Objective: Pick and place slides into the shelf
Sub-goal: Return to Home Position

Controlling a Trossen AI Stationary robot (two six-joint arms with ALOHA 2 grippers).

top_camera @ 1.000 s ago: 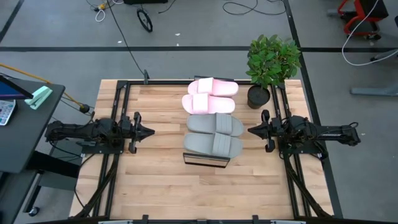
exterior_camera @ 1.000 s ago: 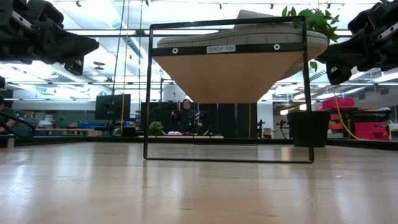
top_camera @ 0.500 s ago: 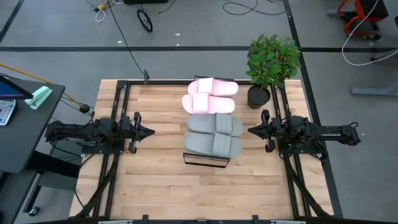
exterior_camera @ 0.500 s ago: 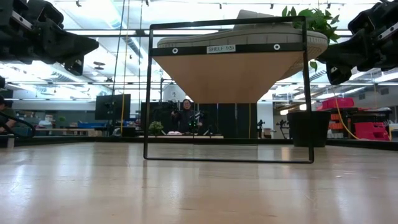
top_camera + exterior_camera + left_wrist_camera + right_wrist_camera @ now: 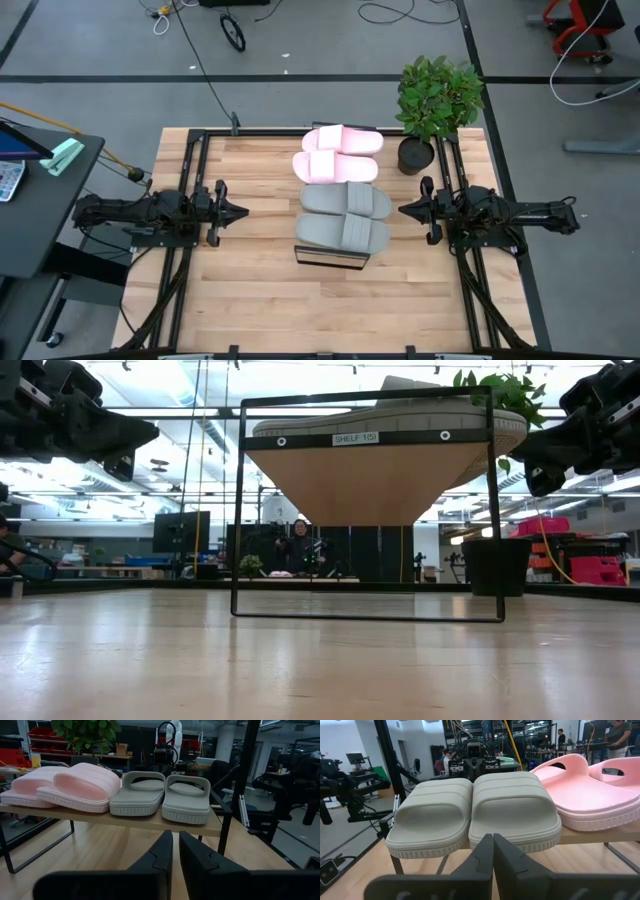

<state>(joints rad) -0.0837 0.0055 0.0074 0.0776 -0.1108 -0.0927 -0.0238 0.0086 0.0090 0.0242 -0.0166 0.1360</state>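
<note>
Four in all, lined up on top of the shelf (image 5: 385, 480) at the centre of the high view: two pink slides (image 5: 335, 155) toward the top of the frame, two grey slides (image 5: 345, 218) just below them, side by side in one row. Found one shelf only, standing lengthwise up the middle of the table (image 5: 260, 300). Saw two arms stretched out level above the tabletop, one on each side, both pointing inward at the row. Spotted the left gripper (image 5: 240, 212) at mid-left, well apart from the grey pair, fingers drawn together with only a thin slit between them, holding nothing. Spotted the right gripper (image 5: 404, 210) at mid-right, near the grey pair without touching, fingers pressed together, likewise empty. Noted one potted plant (image 5: 437, 100) at upper right, beside the pink pair. Made out one person (image 5: 298, 542) far back in the low view, framed under the shelf.
</note>
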